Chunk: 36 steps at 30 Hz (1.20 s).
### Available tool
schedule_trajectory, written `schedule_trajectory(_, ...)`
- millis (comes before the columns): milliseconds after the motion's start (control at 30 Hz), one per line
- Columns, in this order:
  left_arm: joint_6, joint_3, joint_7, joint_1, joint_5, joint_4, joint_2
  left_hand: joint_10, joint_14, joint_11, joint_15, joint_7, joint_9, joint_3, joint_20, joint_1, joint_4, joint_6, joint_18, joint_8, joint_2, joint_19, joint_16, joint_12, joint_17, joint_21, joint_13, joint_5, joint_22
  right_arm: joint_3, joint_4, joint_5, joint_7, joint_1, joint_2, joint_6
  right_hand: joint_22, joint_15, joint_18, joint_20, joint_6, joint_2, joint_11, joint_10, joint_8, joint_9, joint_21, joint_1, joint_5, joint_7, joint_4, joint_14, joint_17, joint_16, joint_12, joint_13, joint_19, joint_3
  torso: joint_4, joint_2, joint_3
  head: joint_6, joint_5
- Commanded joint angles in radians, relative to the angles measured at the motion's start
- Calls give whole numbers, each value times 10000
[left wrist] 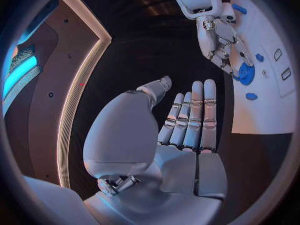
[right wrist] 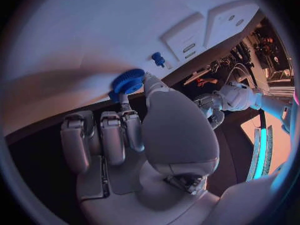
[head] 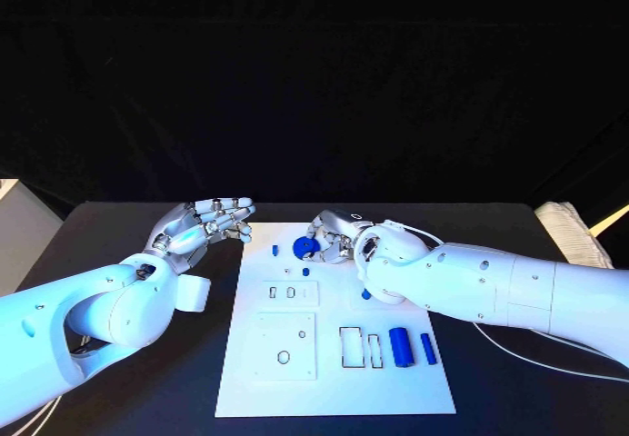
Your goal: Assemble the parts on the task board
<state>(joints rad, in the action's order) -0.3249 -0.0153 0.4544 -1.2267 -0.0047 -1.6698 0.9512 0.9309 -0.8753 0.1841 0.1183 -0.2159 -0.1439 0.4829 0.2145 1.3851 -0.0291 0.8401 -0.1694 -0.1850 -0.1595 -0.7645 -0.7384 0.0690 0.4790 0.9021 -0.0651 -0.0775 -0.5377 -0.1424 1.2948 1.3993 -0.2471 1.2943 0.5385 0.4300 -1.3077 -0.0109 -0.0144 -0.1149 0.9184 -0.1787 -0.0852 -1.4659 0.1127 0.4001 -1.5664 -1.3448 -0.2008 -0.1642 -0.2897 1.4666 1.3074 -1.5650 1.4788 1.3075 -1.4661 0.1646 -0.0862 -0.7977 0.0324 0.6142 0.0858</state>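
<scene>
1. In the head view, the white board is lying in the middle of the black table. The right hand is reaching over the board's far end and pinching a round blue gear between its thumb and a finger. The left hand is hovering just off the board's far left corner, its fingers nearly straight and holding nothing. A small blue peg is standing just left of the gear, and another small blue piece is sitting just nearer than the gear. Two blue cylinders are lying side by side near the board's near right part, beside two narrow rectangular slots.

2. In the left wrist view, the left hand is showing its fingers straight and side by side with the thumb apart, nothing in them, over the dark table next to the board. The right hand is holding the gear over the board.

3. In the right wrist view, the right hand is gripping the gear between thumb and fingertip at the board's edge; whether the gear is touching the board I cannot tell. The small peg is standing near it.
</scene>
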Motion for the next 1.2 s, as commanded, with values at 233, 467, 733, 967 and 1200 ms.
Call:
schedule_trajectory(233,159,8,57,-10,-11,-5,4,-89,43,-5,7,-154,15,-9,-9,-40,73,-62,-127,27,26,44,-67,-34,-17,47,9,52,-15,-23,264,-97,54,-33,264,171,-2631,18,144,8,71,65,41,-291,53,-24,-44,96,-185,7,11,1041,2634,-58,98,1817,-1047,97,3,-4,-14,-8,-2)
schedule_trajectory(467,154,8,60,-10,-11,8,11,-116,57,3,15,-160,19,-5,-2,-47,76,-81,-126,36,34,60,-76,-34,-25,59,9,51,-20,-14,766,-141,408,-19,772,1059,-2631,25,144,15,85,69,48,-306,54,-31,-44,96,-282,13,30,1041,2634,-58,112,1832,-1047,131,15,17,-14,-40,19)
schedule_trajectory(733,170,7,64,-9,-11,77,1,-116,57,3,15,-160,19,-5,-2,-47,76,-81,-126,36,34,60,-76,-34,-25,59,9,51,-20,132,1859,-1654,1766,283,2211,1099,-2631,32,144,29,60,-13,49,-212,0,-88,-44,-340,-268,4,233,1041,2634,-58,4,1741,-1047,444,47,50,-63,-93,34)
schedule_trajectory(967,196,6,77,-8,-11,135,-13,-124,64,5,17,-159,20,-3,0,-44,82,-87,-127,38,34,67,-79,-33,-29,64,9,50,-22,166,2330,-2942,2503,690,3647,131,-2631,18,144,19,55,-128,34,-189,-40,-135,-44,-708,-84,-15,434,1041,2634,-58,-25,1724,-1047,674,178,108,-98,-108,77)
schedule_trajectory(1200,275,5,82,-7,-10,178,-64,-127,68,6,17,-154,20,-2,2,-39,89,-88,-127,38,31,72,-82,-31,-32,67,8,50,-24,128,2189,-3209,3082,796,4536,-737,-2631,17,144,16,107,-239,30,-160,-57,-177,-44,-1122,-73,-24,695,1041,2634,-58,-67,1694,-1047,951,222,125,-191,-88,111)
